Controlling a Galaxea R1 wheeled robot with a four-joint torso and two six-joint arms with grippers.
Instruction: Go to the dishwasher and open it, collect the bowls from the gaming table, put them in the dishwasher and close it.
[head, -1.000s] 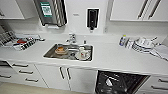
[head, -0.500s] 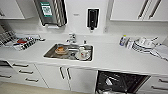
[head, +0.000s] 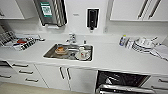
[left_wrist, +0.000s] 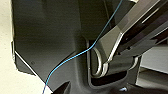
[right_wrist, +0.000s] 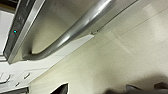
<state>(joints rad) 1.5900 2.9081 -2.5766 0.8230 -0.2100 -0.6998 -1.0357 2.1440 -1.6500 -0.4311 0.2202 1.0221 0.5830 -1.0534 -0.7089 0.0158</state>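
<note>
Kitchen bench (head: 117, 60); dishwasher (head: 120, 82) door part open, handle (right_wrist: 75, 30) near right wrist. Tool state: cannot tell. Risk: door swinging down unchecked.

dishwasher (head: 120, 81) door slightly further closed

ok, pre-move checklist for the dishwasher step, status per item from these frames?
1. Dishwasher door open: ok, tipped outward, dark interior showing in the head view.
2. Door fully down: no, it is part raised.
3. Bar handle located: ok, close in the right wrist view.
4. Right gripper state: cannot tell.
5. Left gripper state: cannot tell.
6. Floor beside the door free of obstacles: ok where visible.
</note>
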